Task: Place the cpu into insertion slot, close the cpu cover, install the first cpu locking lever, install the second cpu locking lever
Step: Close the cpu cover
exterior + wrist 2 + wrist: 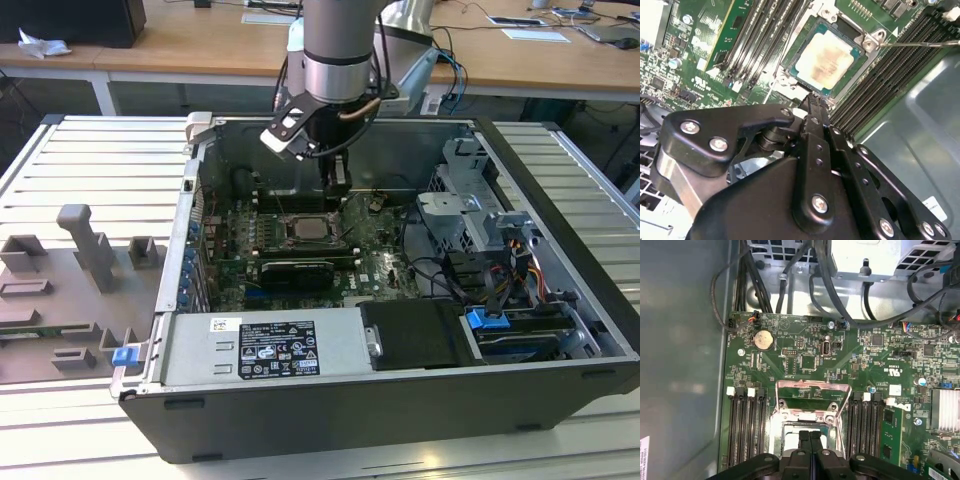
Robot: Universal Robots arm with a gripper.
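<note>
**Exterior view:** my gripper (338, 188) hangs inside the open computer case (330, 425), just behind the insertion slot (307, 228) on the green motherboard (385, 265).

**Second wrist view:** the cpu (827, 56) lies flat in the slot, silvery top up, directly beyond my fingertips (812, 107). These are pressed together with nothing between them, and a thin locking lever (920, 44) lies swung out over the memory slots (890, 75).

**First wrist view:** the cpu cover (812, 385) stands tilted open just beyond the closed fingers, so I judge the hand sits near its hinge edge, cover one way and cpu the other.
</note>
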